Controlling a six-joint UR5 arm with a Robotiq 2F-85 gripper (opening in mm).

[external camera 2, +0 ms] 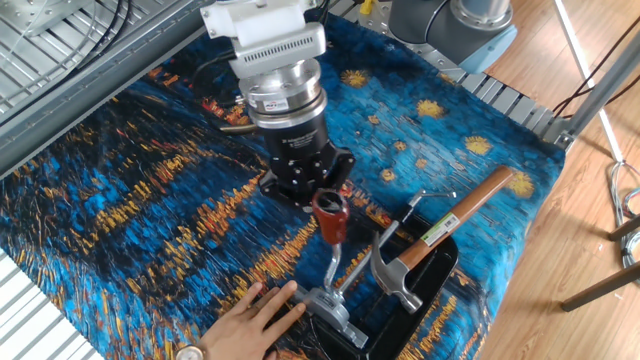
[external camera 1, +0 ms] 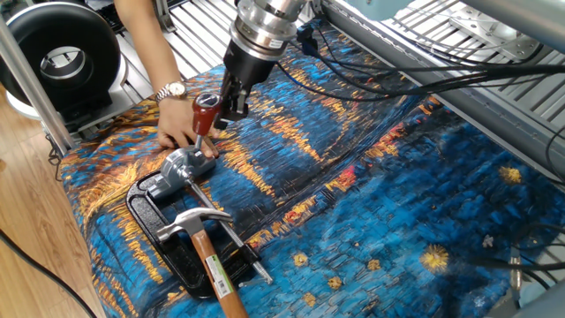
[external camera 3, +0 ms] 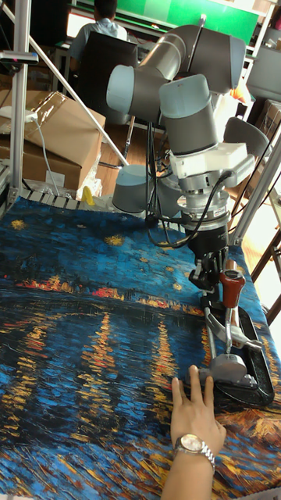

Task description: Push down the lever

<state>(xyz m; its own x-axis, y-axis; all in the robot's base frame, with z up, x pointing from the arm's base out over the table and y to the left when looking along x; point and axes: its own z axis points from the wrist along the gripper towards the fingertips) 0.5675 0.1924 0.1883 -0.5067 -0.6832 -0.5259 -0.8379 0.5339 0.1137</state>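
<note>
While a person's hand [external camera 2: 250, 322] steadies the pivot base [external camera 2: 330, 308] (so it cannot slide), the gripper [external camera 1: 228, 104] presses beside the lever [external camera 2: 331, 218]; I cannot tell its jaw opening.

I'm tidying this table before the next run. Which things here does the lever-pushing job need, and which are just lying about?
Needed:
lever
gripper
person's hand, flat beside the lever's base
black C-clamp gripping the lever's base

Lying about:
hammer
</note>
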